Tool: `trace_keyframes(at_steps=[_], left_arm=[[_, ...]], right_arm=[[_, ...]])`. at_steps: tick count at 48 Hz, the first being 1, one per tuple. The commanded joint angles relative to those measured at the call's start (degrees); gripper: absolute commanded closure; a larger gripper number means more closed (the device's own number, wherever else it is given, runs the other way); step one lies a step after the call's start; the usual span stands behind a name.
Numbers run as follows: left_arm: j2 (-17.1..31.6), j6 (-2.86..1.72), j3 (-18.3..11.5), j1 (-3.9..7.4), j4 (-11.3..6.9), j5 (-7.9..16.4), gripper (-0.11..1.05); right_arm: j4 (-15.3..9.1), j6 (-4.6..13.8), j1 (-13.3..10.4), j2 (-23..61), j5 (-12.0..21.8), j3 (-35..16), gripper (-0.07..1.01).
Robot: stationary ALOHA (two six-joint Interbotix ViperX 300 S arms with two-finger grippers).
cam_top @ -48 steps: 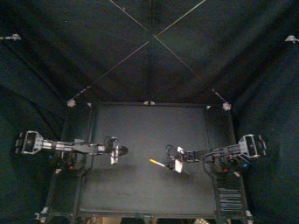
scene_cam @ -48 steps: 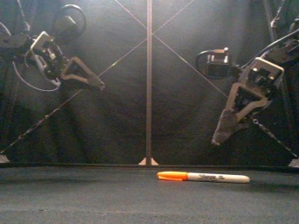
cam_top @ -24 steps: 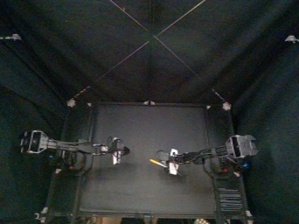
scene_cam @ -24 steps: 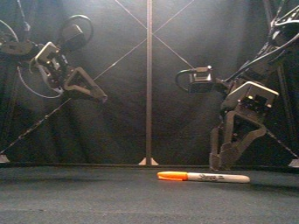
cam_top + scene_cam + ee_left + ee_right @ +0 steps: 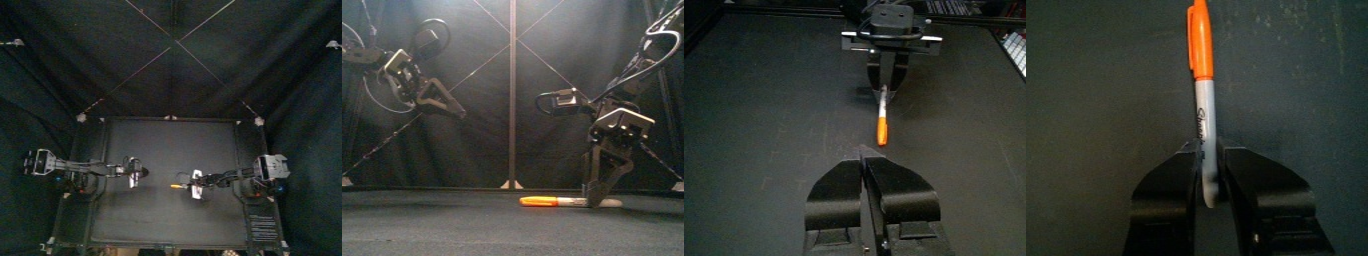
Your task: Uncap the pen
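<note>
- Top view: the pen is seen lying flat on the desk, just toward 3 o'clock from the desk's middle. Its long axis runs from 9 to 3 o'clock, with the orange cap pointing to 9 o'clock. The right pincer is set over the 3 o'clock end of the pen. The left pincer is found at 9 o'clock from the pen, apart from it.
- Front view: the pen is laid level across the desk, cap toward 9 o'clock and grey barrel toward 3 o'clock. The right pincer is lowered onto the barrel. The left pincer is held high, up at 10 o'clock from the pen.
- Left wrist view: the left pincer is shown closed and empty, its jaws pressed together. Beyond it the cap end of the pen is pointed toward this pincer.
- Right wrist view: the right pincer is closed on the barrel near its bare end, and the cap is pointed straight away from the jaws.
</note>
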Motion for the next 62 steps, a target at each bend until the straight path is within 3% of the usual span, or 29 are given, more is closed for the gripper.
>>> trace_keyframes(at_steps=[1, 14, 20, 25, 62], left_arm=[[1.32, 0.0, -2.99, 0.18, 0.09, 0.62, 0.38], [4.83, 0.0, -8.26, -0.62, 1.05, 6.77, 0.03], [7.47, 0.0, -10.72, -1.41, 1.14, 10.99, -0.03], [9.49, 0.0, -12.3, -1.76, 1.05, 12.83, -0.03], [19.86, 0.0, -21.09, -1.76, 0.88, 14.06, 0.0]], right_arm=[[-1.32, 0.09, -0.79, -3.6, 0.09, -1.23, 0.45], [-4.75, 0.0, -4.39, -7.65, 0.18, -3.78, 0.45], [-6.5, 0.0, -5.36, -7.56, 0.18, -5.54, 0.45], [-7.91, 0.0, -5.98, -7.38, 0.18, -6.59, 0.45], [-8.7, 0.0, -6.24, -5.63, 0.0, -8.61, 0.45]])
